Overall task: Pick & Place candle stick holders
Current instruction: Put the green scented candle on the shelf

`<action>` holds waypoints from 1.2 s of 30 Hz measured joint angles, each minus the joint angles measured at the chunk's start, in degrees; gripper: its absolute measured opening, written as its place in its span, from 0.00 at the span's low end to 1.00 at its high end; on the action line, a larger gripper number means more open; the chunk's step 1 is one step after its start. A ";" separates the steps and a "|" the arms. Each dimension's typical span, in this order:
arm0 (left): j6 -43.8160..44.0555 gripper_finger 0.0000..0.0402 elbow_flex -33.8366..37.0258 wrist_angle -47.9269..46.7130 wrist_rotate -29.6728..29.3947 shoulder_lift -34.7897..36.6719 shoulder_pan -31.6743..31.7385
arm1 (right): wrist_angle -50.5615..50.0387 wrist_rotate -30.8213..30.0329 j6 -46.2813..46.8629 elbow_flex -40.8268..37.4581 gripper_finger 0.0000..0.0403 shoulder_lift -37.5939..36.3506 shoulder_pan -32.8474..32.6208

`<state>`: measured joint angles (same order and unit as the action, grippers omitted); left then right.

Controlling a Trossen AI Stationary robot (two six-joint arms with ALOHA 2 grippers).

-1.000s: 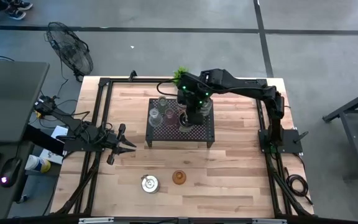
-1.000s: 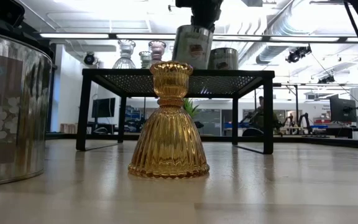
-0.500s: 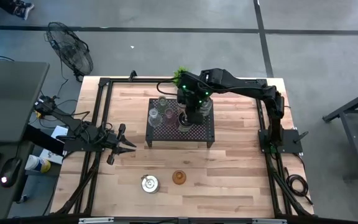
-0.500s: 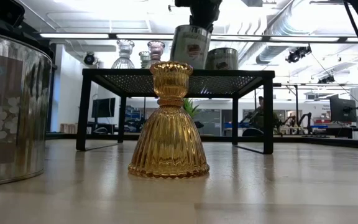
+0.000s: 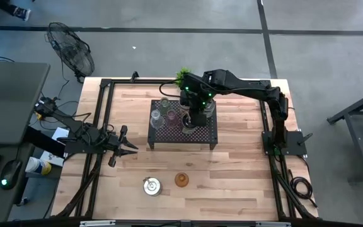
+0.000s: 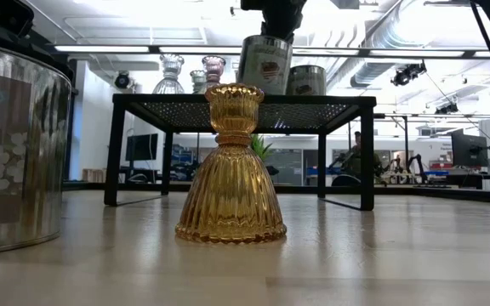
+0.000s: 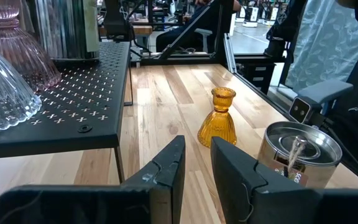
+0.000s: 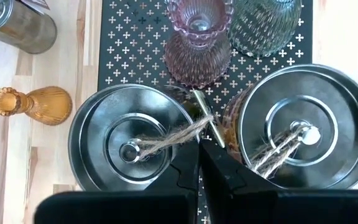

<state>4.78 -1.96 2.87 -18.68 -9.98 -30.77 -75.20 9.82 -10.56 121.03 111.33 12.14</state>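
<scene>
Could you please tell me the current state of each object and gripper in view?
Right gripper: shut on the gripped tin's lid twine, above the rack.
Gripped tin: lidded, slightly tilted.
Second tin: upright on rack, lidded.
Pink holder: upright on rack.
Clear holder: upright on rack.
Amber holder: upright on table.
Table tin: upright, lidded.
Left gripper: open, empty, at table's left side.

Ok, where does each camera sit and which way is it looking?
High: overhead, straight down; both arms, black rack.
Low: table height, level past the amber holder; right arm at top.
Left wrist: forward over its tool at the amber holder.
Right wrist: down on its tool, silver tin.
Shared: all show the amber holder.
</scene>
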 joint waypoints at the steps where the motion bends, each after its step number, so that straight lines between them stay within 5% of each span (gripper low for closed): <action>1: 0.00 0.18 0.00 0.00 0.00 0.00 -0.01 | 0.00 0.00 -0.01 0.00 0.00 0.00 0.00; 26: 0.00 0.18 0.00 0.00 0.00 0.00 0.00 | 1.09 -0.02 -1.03 0.00 0.00 0.00 -0.02; 36: 0.00 0.18 0.00 0.00 0.00 0.00 0.01 | 1.01 -0.04 -0.44 0.00 0.12 -0.11 -0.02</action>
<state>4.78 -1.96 2.87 -18.68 -9.98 -30.76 -74.19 9.78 -11.00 121.03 111.22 12.12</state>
